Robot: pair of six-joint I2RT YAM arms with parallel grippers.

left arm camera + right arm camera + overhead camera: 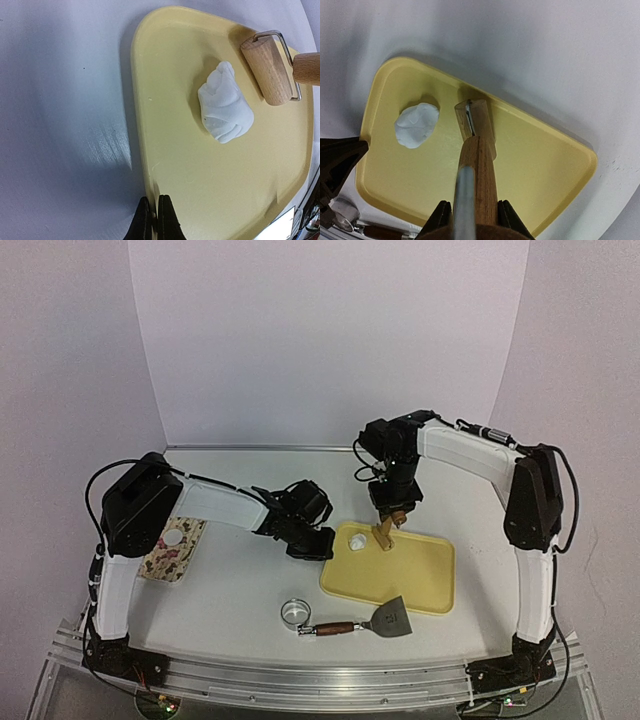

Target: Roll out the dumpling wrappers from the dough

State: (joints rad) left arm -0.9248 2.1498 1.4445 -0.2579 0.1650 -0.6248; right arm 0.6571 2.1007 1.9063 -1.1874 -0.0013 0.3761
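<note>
A lump of white dough (357,541) (225,104) (417,125) lies at the far-left corner of the yellow tray (425,585) (200,190) (545,170). My right gripper (392,512) (472,215) is shut on the wooden handle of a small roller (385,533) (476,122). The roller's drum (267,70) rests on the tray just beside the dough, not on it. At the tray's left rim my left gripper (318,543) (154,220) is shut, pinching the edge. One small white dumpling wrapper (174,537) lies on a patterned mat (170,558) at the far left.
A shiny metal ring cutter (295,613) stands on the table in front of the tray. Beside it lies a scraper (365,623) with a wooden handle and metal blade. White walls close off the back and both sides.
</note>
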